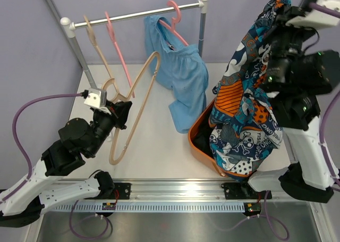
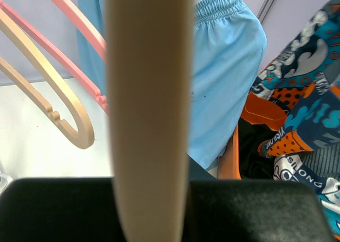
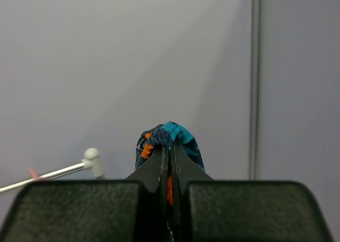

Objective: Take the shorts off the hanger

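Top external: my right claw (image 3: 170,149) is clamping the orange-blue-white patterned fabric shorts (image 1: 244,114) over the right-edge orange bin (image 2: 229,162) for dropping; left claw (image 1: 121,115) is pinching the beige hanger (image 2: 149,93) steady.

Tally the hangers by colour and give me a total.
Tan: 2, the held tan hanger in the left gripper and the hanging tan hanger on the rail.
Pink: 2, both on the rail, the bare pink hanger and the loaded pink hanger carrying the light blue shorts.
Total: 4 hangers.
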You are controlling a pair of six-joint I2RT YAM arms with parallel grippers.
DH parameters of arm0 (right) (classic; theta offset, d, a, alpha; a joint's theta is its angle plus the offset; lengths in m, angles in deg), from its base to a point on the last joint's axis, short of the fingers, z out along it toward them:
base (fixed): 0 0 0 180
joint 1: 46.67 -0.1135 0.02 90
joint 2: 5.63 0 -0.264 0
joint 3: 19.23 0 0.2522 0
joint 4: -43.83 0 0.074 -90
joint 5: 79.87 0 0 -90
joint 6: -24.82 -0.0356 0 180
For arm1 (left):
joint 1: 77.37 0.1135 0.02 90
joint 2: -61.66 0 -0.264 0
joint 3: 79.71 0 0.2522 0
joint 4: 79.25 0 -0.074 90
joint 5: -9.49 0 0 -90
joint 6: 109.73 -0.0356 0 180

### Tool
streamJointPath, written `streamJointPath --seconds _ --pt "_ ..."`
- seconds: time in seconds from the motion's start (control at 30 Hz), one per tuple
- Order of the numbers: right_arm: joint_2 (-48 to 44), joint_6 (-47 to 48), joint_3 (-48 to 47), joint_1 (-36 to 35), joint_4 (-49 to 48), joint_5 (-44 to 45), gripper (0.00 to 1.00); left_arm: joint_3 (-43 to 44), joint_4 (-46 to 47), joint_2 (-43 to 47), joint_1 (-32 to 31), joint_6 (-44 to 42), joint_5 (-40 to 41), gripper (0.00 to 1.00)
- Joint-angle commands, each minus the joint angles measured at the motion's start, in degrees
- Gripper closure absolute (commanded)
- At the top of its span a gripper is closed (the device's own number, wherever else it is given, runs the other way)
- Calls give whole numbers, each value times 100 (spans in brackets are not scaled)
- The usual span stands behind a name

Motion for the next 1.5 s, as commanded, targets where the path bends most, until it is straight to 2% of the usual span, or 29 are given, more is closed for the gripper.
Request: streamJointPath --seconds 0.0,0.07,0.1,0.2,0.37,0.43,0.47,0.5,0.57,0.6,0.67,0.7,0.77,0.8,0.97,1.07,1.2,1.27,1.37,1.47 --pt "401 -2262 -473 1140 2125 -810 100 19 210 40 -21 -118 -5 100" --pt "534 -3139 -824 1938 2662 -1241 100 -7 201 32 -21 -144 12 100" --pt "656 -3380 -956 2160 3195 -1382 100 -16 219 32 -21 -153 4 100" --pt "500 -4277 -967 2751 3797 -1743 100 -77 263 23 -21 -179 4 100" --pt "-692 -5077 1078 2813 3596 -1928 100 -121 272 14 -21 -127 -49 100" --pt "-1090 -5549 2229 2822 3631 -1927 100 -139 263 31 -13 -91 -75 100" --pt "-1579 -5727 2651 2804 3544 -2050 100 -139 263 40 -21 -83 -102 100" --pt "-1845 -5946 3551 2813 3500 -2303 100 -148 254 58 -21 -65 -119 100" --pt "-2607 -6596 4461 2822 3377 -2577 100 -139 219 75 -21 -47 -163 100" --pt "-2890 -6834 5283 2804 3359 -2822 100 -130 210 84 -21 -30 -190 100" --pt "-3575 -7247 6070 2804 3209 -3114 100 -113 166 119 -21 -12 -225 100" --pt "-3753 -7406 6700 2813 3262 -3149 100 -121 157 119 -21 -12 -242 100" --pt "-3947 -7652 7240 2813 3341 -3027 100 -113 157 128 -21 -4 -251 100" --pt "-3896 -7714 7573 2804 3367 -2861 100 -104 166 111 -21 5 -269 100" --pt "-2800 -8136 7779 2804 3017 -3061 97 -42 166 67 -21 14 -287 100" --pt "-2036 -8374 8042 2865 2297 -3693 96 2 70 67 -21 -3 -234 100" --pt "-927 -8778 8481 3172 1339 -4781 100 168 -97 49 -21 40 -94 100" --pt "-340 -8831 8561 3261 908 -4968 100 247 -264 -3 -21 75 -49 100" --pt "24 -9007 8867 3279 389 -5276 100 379 -466 -91 -21 154 56 100" --pt "-107 -9139 8957 3279 203 -5207 100 476 -651 -144 -21 216 135 100"
